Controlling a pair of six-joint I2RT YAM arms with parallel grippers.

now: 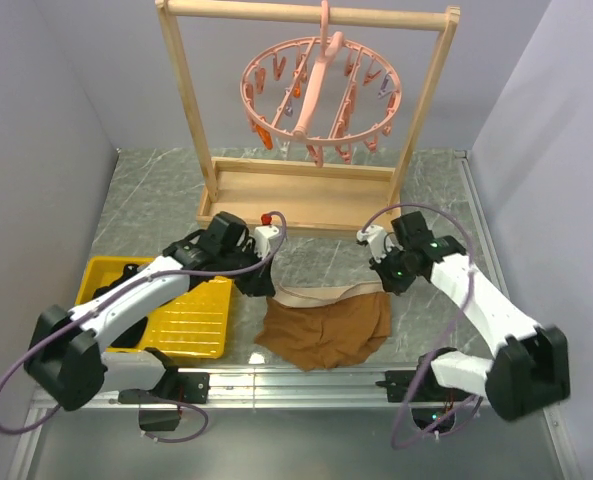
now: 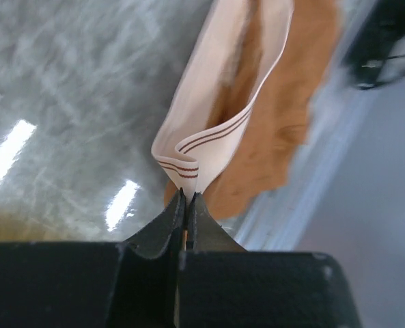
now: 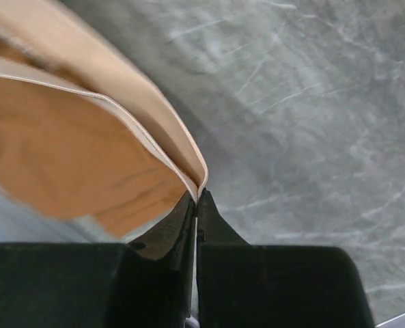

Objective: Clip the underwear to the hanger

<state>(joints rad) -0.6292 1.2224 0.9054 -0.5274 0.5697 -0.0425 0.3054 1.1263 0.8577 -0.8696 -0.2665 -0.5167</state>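
My left arm (image 1: 126, 300) hides much of the tray (image 1: 201, 322), lower left; underwear (image 3: 65, 150) runs blurred off the right-wrist frame's upper left.

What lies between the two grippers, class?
The underwear, its pale waistband stretched from the left gripper to the right gripper, each shut on one end; the top view shows it.

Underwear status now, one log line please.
left gripper: shut on underwear | right gripper: shut on underwear | hanger: underwear not yet clipped
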